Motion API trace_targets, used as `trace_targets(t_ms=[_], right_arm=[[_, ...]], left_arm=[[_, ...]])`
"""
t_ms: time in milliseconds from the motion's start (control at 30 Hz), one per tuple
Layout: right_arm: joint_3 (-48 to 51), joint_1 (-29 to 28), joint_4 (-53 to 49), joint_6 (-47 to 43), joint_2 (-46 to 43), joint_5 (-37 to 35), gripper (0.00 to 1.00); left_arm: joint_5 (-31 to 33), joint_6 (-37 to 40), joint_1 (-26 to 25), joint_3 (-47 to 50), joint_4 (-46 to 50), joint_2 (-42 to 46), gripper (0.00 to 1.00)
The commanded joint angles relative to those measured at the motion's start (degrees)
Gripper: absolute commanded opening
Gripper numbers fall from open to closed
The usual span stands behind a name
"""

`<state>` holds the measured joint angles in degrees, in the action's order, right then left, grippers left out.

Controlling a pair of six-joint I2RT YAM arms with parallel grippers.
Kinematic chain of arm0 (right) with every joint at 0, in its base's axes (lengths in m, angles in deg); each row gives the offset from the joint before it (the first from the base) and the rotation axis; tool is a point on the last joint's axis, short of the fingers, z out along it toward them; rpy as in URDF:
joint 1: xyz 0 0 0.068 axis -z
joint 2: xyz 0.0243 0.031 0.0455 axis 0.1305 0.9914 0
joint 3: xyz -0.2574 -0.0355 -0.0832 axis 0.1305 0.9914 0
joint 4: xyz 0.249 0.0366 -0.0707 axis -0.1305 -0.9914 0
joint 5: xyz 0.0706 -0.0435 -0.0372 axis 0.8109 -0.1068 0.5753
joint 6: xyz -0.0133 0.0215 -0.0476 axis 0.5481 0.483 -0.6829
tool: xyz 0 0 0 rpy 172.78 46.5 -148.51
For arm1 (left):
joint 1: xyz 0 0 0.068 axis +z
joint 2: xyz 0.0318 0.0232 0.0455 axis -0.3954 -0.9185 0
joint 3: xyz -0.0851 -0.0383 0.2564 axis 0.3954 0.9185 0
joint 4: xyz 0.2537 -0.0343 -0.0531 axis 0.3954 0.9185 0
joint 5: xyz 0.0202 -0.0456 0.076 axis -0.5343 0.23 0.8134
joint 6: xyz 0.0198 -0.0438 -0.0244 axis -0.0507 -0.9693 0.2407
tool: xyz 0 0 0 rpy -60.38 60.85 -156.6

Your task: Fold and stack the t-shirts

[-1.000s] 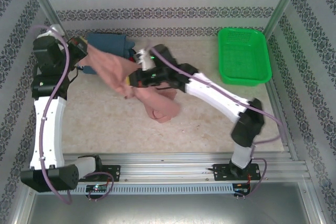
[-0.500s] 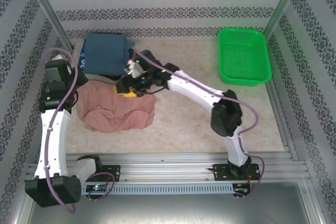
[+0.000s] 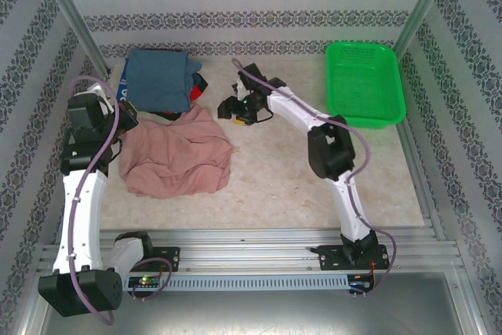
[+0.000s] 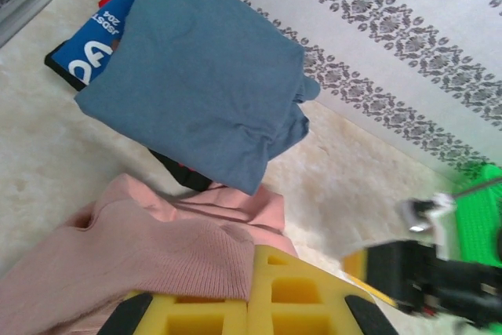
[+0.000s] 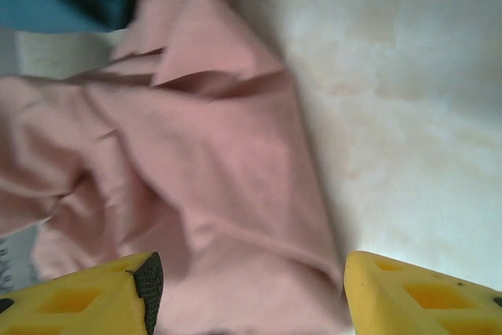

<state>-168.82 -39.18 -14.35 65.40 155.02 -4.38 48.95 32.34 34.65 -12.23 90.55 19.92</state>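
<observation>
Right arm [image 3: 292,112] extended far and left over tabletop [image 3: 314,186]; right fingers [image 5: 78,297] spread wide, empty. Left fingers [image 4: 306,304] closed, pinching pink t-shirt [image 3: 180,158].

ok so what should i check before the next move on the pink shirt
1. Right gripper open and empty: ok, fingers wide apart above the cloth.
2. Left gripper holding the pink t-shirt: ok, fingers together with its edge running into them.
3. Pink t-shirt spread flat: not ok, it lies bunched and wrinkled.
4. Pink t-shirt apart from the blue-grey t-shirt on the folded stack: cannot tell, their edges meet in the top view.
5. Green basket out of the way: ok, it sits in the far right corner.
</observation>
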Motion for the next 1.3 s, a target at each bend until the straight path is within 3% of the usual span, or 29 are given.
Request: trace_targets(t_ms=[0,167,300,433,600,667,767,800,867,1000,1267], right_arm=[[-8.3,-1.4,-1.3,-1.8,4.0,-2.3,0.64],[-19.8,-2.6,-1.4,0.6,13.9,-2.5,0.64],[-22.5,-4.3,1.5,2.8,17.3,-2.0,0.64],[-27.4,-5.4,-2.7,2.7,21.7,-4.8,0.62],[-24.3,-5.6,-2.2,1.9,21.3,-8.2,0.59],[-25.3,-6.8,-2.0,1.0,22.0,-7.1,0.51],[-25.3,-7.9,-3.2,1.1,22.4,-7.7,0.15],[-23.9,-7.8,-2.6,1.6,21.8,-7.8,0.1],[-18.6,-6.7,0.3,4.3,18.0,-9.2,0.0],[-3.5,-4.3,12.8,3.0,2.1,-12.8,0.0],[10.9,1.8,10.7,-5.1,-26.3,-15.6,0.0]], left_arm=[[-4.3,-0.5,-0.3,1.5,-2.4,2.2,0.0],[-4.9,-3.1,-1.1,4.2,-1.6,4.3,0.0],[-5.1,-3.4,-1.2,4.3,-0.5,5.3,0.0],[-5.3,-3.7,-1.3,4.3,-0.3,5.2,0.0],[-5.1,-3.6,-1.6,4.0,-0.1,5.1,0.0],[-5.1,-3.6,-1.7,4.1,-0.3,5.2,0.0],[-4.9,-3.6,-1.7,4.0,-0.3,5.2,0.0],[-5.0,-3.6,-1.7,4.1,-0.3,5.2,0.0],[-5.1,-3.8,-1.7,4.3,-0.7,5.2,0.0],[-5.4,-3.6,-1.8,4.4,-1.7,5.4,0.0],[-8.5,-8.4,-3.1,2.5,-10.7,2.0,0.0]])
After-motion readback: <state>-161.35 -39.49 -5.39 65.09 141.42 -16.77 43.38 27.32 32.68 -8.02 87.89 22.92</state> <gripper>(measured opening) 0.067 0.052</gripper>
